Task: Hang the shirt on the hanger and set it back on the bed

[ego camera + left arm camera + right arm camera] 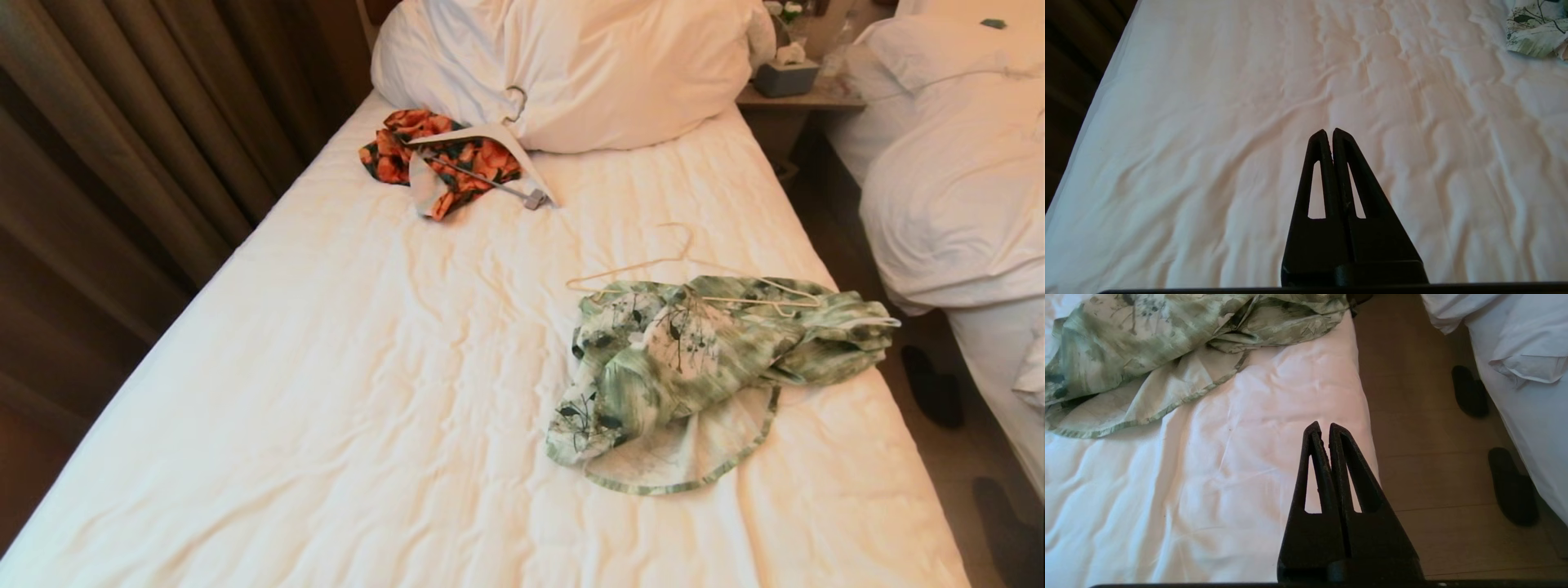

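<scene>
**A:** Both claws were only visible in the wrist views, right? Head view had neither.

**B:** Yep. Left claw (1329, 131) pinched closed over bare bed (343, 392) sheet, right claw (1322, 425) closed too, empty, at the bed's edge. Shirt (694, 359) lay crumpled on the bed's right side, green-white with dark stems, overlapping the cream hanger (653, 265).
</scene>
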Robot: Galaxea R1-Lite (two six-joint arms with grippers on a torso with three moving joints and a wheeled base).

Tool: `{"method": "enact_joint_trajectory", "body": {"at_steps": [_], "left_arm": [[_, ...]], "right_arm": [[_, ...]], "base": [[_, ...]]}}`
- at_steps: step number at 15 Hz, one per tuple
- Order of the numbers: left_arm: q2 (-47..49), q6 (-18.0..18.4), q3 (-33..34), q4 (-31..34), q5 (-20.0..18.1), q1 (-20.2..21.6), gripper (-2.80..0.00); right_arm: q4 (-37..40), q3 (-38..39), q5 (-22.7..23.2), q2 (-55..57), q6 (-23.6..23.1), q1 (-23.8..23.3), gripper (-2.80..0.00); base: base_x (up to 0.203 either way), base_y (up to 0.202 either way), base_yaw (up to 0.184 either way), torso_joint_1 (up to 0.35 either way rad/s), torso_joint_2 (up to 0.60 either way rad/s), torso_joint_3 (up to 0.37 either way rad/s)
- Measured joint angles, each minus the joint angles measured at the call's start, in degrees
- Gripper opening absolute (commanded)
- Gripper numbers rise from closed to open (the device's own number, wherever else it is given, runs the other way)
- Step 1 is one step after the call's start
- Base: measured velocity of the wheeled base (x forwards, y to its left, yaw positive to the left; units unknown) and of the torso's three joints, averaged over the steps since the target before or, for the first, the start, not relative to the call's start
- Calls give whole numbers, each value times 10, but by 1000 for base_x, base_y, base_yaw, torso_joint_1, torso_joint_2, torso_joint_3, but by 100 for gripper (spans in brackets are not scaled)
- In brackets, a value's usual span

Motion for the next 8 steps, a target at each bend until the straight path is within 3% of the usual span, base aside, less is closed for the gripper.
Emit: {"method": "enact_joint_trajectory", "body": {"at_steps": [4,8], "left_arm": [[0,-41,1,0,5,0,-280],[0,-48,1,0,8,0,-280]], "right_arm": [[2,18,45,0,2,0,-280],[-1,25,47,0,10,0,-280]], "base": [[0,0,0,0,0,0],[0,0,0,0,0,0]]}}
